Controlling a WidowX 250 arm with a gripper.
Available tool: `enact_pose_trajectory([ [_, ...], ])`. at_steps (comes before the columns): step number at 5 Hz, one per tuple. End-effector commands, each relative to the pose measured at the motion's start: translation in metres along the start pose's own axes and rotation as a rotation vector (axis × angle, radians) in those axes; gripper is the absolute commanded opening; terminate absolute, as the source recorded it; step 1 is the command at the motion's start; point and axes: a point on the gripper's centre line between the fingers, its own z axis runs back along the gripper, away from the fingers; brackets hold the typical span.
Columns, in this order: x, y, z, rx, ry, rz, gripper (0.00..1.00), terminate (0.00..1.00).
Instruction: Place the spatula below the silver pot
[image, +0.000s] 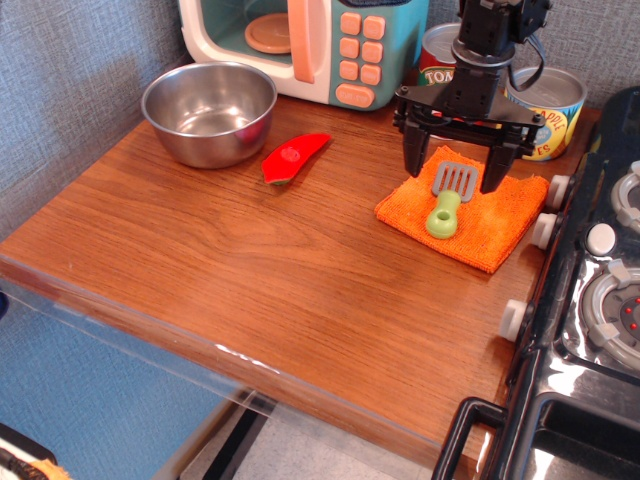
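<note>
The spatula lies on an orange cloth at the right of the wooden counter, grey slotted blade to the back, light-green handle to the front. The silver pot stands at the back left, empty. My gripper hangs open over the spatula's blade, one finger left of it and one finger right of it. It holds nothing.
A red pepper toy lies just right of the pot. A toy microwave stands at the back. A tomato sauce can and a pineapple can stand behind my gripper. A black toy stove borders the right edge.
</note>
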Motion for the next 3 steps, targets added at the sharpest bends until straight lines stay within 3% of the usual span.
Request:
enact_pose_trajectory([
  [1,-0.003,0.006,-0.001,0.001,0.009,0.007,1.0,0.0],
  [3,-0.009,0.003,-0.012,0.003,0.037,0.007,1.0,0.0],
])
